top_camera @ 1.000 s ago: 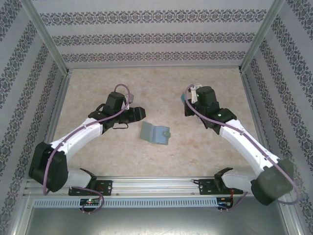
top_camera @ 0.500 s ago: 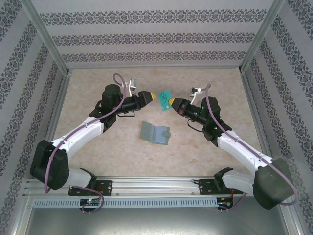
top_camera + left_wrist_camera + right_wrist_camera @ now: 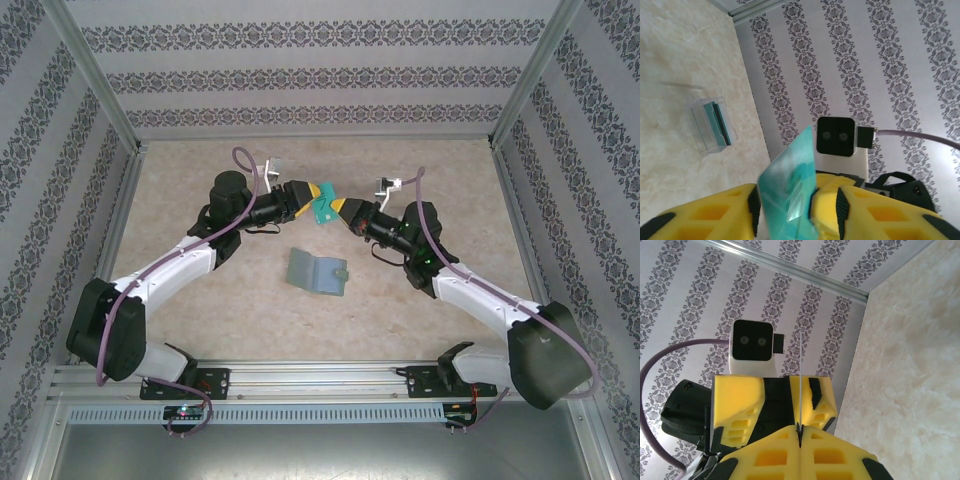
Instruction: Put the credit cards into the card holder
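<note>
The teal credit card (image 3: 323,208) could be slipping and falling if the left gripper (image 3: 308,194), its jaws sitting partly apart around it, is not squeezing when the right gripper (image 3: 345,211), pinching it tight in the air, is letting go above the open card holder (image 3: 316,272) lying nearer on the table (image 3: 430,160).
</note>
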{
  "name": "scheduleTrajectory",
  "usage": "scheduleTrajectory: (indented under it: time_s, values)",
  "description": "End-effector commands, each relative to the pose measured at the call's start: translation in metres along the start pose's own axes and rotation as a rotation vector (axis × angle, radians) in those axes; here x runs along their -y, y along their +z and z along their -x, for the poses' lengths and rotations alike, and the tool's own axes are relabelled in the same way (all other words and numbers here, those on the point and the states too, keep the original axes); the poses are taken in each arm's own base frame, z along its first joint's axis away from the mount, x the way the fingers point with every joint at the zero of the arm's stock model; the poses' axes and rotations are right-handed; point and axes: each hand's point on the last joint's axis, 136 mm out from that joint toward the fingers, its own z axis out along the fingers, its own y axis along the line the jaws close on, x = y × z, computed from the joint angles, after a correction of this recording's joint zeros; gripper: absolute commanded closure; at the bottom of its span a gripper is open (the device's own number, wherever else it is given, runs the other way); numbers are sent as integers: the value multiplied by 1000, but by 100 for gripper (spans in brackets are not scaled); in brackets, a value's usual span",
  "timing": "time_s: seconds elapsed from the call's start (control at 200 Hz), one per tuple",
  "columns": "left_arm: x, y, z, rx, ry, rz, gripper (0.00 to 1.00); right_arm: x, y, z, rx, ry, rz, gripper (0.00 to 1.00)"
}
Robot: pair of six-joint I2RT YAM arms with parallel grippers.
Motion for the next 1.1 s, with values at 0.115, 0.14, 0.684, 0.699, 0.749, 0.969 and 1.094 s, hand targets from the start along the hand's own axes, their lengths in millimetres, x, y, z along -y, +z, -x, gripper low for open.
scheduleTrajectory:
  time_s: [0.115, 0.14, 0.684, 0.699, 0.749, 0.969, 1.094]
  values:
    - [20, -5, 3, 8, 53, -58, 89, -28, 5, 0, -24, -17, 99, 87]
    - [19, -5, 3, 7, 57, -48, 93, -28, 5, 0, -30, -20, 95, 77]
    - [8, -10, -23, -153, 121, 36, 100, 14, -18, -13, -357, -130, 22, 51]
    - [8, -10, -24, -158, 118, 34, 100, 17, -18, -13, -357, -129, 17, 49]
    - [9, -9, -26, -174, 115, 21, 100, 26, -18, -15, -362, -126, 2, 46]
    - [-7, -5, -37, -239, 88, 46, 100, 31, -13, -40, -451, -138, 31, 49]
    - [-11, -5, -38, -238, 99, 58, 100, 26, -10, -49, -479, -146, 47, 54]
